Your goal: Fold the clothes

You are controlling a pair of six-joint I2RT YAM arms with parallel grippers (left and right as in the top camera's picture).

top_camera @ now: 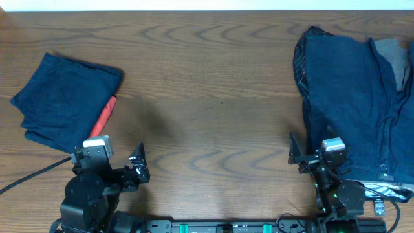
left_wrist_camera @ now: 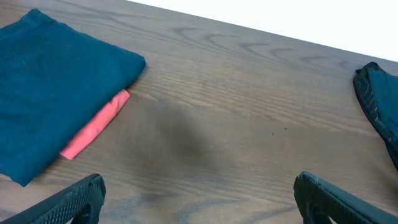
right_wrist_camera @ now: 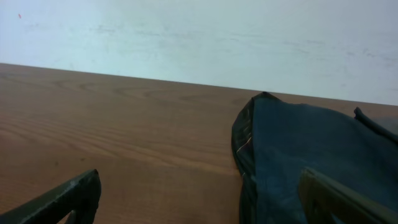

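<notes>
The wooden tabletop [top_camera: 213,97] carries a loose heap of dark blue clothes [top_camera: 349,97] at its right side, with a grey piece [top_camera: 388,52] showing at the top of the heap. At far left lies a folded blue garment [top_camera: 61,100] with a red cloth [top_camera: 107,116] peeking out beneath it. Near the front edge, the left fingers [left_wrist_camera: 78,198] and right fingers [right_wrist_camera: 68,198] are spread wide and hold nothing, the right pair just beside the heap

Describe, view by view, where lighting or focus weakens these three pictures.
Overhead: a soft shadow dulls the table beside the folded blue cloth. Left wrist: sharp wood grain, but the open jaws at the bottom edge are blurred. Right wrist: the pale wall looks washed out, and the dark garment shows little detail.
</notes>
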